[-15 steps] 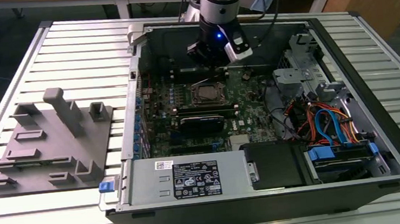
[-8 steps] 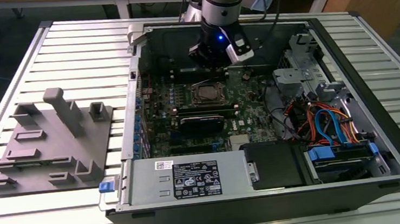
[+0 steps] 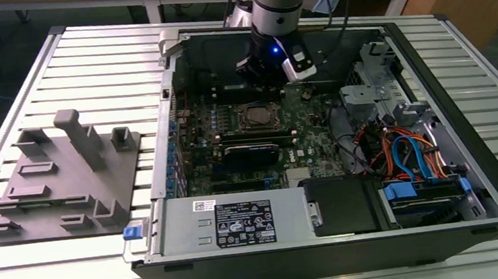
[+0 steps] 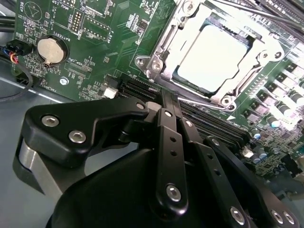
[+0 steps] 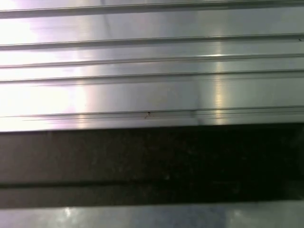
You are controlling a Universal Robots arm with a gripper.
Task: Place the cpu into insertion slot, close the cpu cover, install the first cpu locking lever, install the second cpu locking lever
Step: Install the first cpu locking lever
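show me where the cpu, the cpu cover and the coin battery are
cpu (image 4: 213, 54), second wrist view, on the middle of its bright metal top.
cpu cover (image 4: 164, 47), second wrist view, on the silvery frame strip beside the chip.
coin battery (image 4: 50, 50), second wrist view, on its round silver face.

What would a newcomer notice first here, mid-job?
The square silver-grey cpu sits in the insertion slot with the thin silvery cpu cover framing it, bright in the second wrist view. The black end effector is beside the socket. In the exterior view, the open black computer case lies on a ribbed metal table.
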